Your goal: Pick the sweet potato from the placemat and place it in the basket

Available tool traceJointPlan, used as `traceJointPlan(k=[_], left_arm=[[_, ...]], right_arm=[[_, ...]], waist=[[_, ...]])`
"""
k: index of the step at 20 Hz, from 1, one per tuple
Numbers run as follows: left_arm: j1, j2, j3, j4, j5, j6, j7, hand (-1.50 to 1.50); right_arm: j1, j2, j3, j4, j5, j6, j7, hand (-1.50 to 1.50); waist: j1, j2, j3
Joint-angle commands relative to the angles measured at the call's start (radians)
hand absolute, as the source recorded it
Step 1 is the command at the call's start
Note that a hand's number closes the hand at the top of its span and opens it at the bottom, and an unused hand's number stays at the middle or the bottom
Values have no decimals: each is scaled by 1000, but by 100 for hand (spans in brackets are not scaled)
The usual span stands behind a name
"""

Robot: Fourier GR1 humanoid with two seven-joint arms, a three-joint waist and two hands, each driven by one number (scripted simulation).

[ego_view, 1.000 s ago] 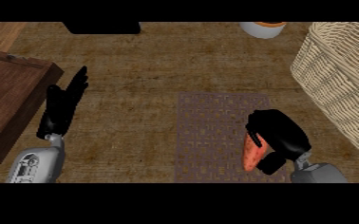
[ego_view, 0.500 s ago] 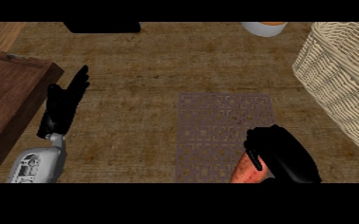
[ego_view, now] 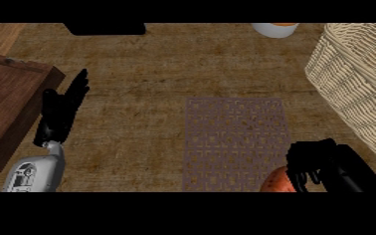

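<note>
The orange sweet potato (ego_view: pixel 277 181) shows only partly at the view's lower right, past the near right corner of the patterned placemat (ego_view: pixel 231 139). My right hand (ego_view: pixel 323 164) curls round it and hides most of it. The woven wicker basket (ego_view: pixel 345 74) stands at the right edge, beyond and to the right of that hand. My left hand (ego_view: pixel 62 109) rests open at the left, fingers pointing away, apart from everything.
A brown wooden board or box (ego_view: pixel 22 99) lies at the left edge beside the left hand. A black object (ego_view: pixel 104 28) sits at the far edge, and a white and orange cup (ego_view: pixel 275 28) stands far right of it.
My right hand with the sweet potato has drawn back toward the view's lower edge and slightly right, off the placemat. The left hand has stayed in place.
</note>
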Motion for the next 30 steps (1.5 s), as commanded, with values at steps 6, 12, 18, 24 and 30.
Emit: traceJointPlan(k=[6, 12, 18, 24, 30], left_arm=[[-41, -4, -6, 5, -17, 15, 25, 0], [5, -13, -13, 12, -15, 6, -16, 0], [0, -3, -5, 1, -3, -8, 8, 0], [-1, -25, -26, -1, -17, 2, -1, 0], [-29, 0, -14, 8, -11, -22, 7, 0]], right_arm=[[-306, 30, -179, -170, -265, 86, 382, 150], [-653, 23, -355, -49, -336, 165, 615, 150], [-851, -276, -520, 129, -400, 263, 658, 150], [-908, -577, -590, 368, -350, 359, 526, 150], [-799, -766, -619, 596, -238, 286, 226, 150]], waist=[[7, -1, -1], [10, -6, -2], [7, -3, 0], [20, 6, 0], [30, 11, 3]])
